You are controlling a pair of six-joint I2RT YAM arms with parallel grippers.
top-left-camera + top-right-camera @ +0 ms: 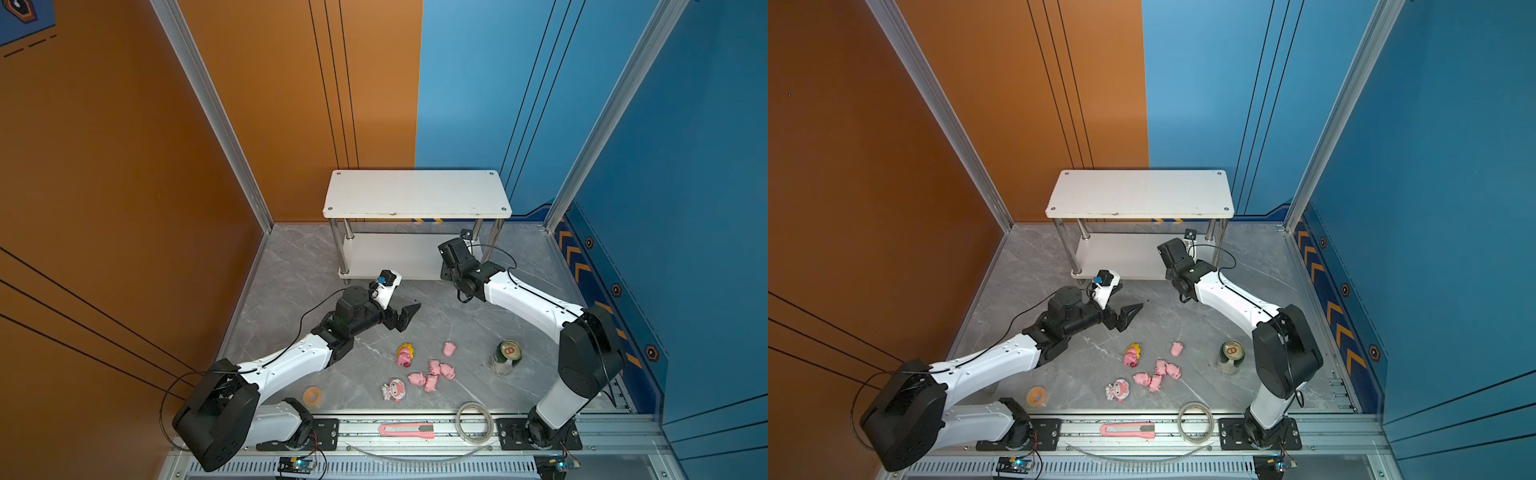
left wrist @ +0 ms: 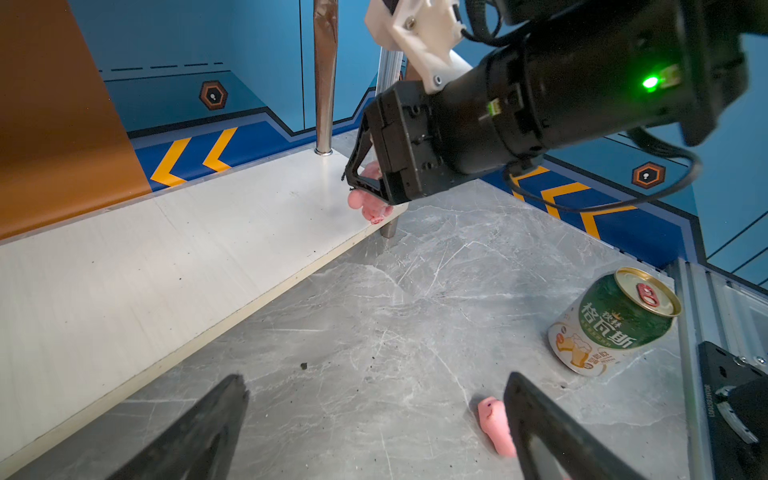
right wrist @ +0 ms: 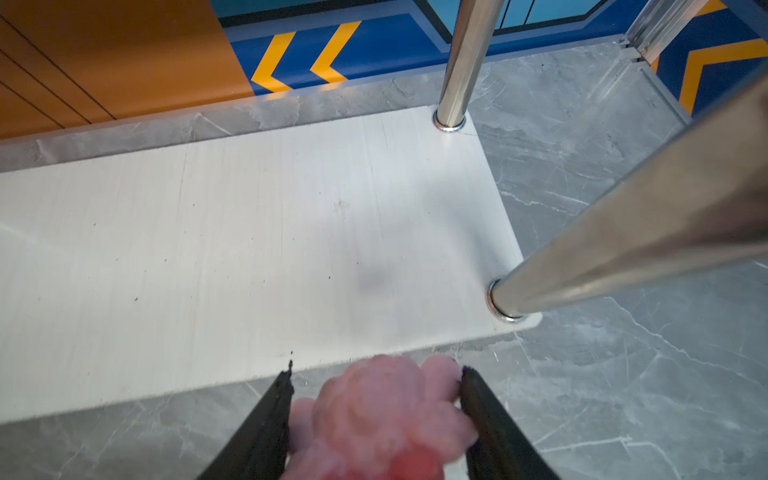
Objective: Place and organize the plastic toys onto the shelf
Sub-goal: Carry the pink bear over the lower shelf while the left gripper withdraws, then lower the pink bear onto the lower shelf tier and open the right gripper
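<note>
While the right gripper (image 3: 376, 372) clamps a pink figurine (image 3: 374, 411) at the lower tier of the shelf (image 3: 249, 249), the left gripper (image 2: 374, 378) gapes wide; the pigs (image 1: 434, 367) on the tabletop (image 1: 478, 324) look light, hard and slick, best pinched across the flanks.

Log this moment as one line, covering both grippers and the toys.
left gripper: open, empty, over floor | right gripper: shut on pink toy at shelf lower-tier front edge | other toys: on floor
</note>
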